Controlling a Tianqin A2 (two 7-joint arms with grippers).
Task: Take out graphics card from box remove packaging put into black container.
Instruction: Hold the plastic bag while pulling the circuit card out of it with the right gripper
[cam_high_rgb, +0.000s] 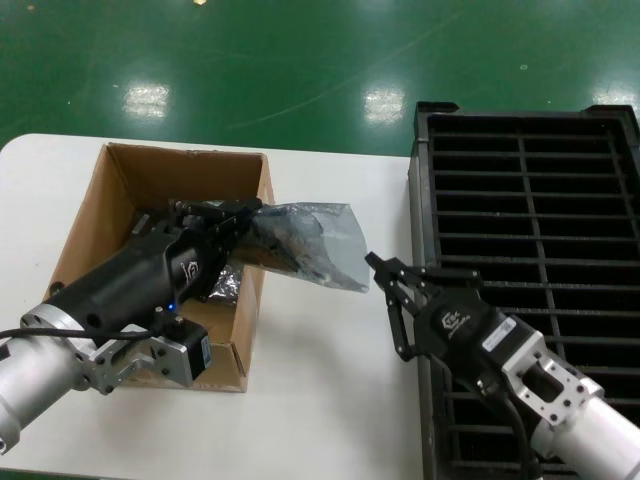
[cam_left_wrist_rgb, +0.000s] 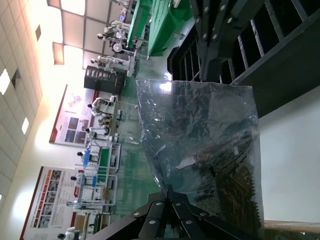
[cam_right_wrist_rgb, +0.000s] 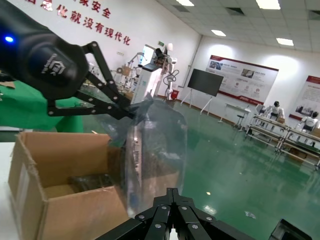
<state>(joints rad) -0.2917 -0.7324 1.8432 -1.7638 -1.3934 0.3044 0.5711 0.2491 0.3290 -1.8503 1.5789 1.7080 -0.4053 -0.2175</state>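
Note:
My left gripper (cam_high_rgb: 250, 213) is shut on one end of the packaging (cam_high_rgb: 325, 240), a crinkled grey-silver bag held in the air over the box's right wall. The graphics card (cam_high_rgb: 290, 245) shows as a dark board inside the bag. My right gripper (cam_high_rgb: 370, 260) is closing, its tips just short of the bag's far edge between the box (cam_high_rgb: 110, 200) and the black container (cam_high_rgb: 420, 180). The left wrist view shows the bag (cam_left_wrist_rgb: 200, 140) stretching away from the shut left gripper (cam_left_wrist_rgb: 168, 189). From the right wrist, the bag (cam_right_wrist_rgb: 155, 145) hangs just ahead of the right gripper (cam_right_wrist_rgb: 172, 190), with the box (cam_right_wrist_rgb: 75, 210) beside it.
Another shiny wrapped item (cam_high_rgb: 228, 285) lies in the box under my left arm. The white table (cam_high_rgb: 320, 380) carries the box at the left and the slotted container at the right. Green floor (cam_high_rgb: 300, 60) lies beyond the table's far edge.

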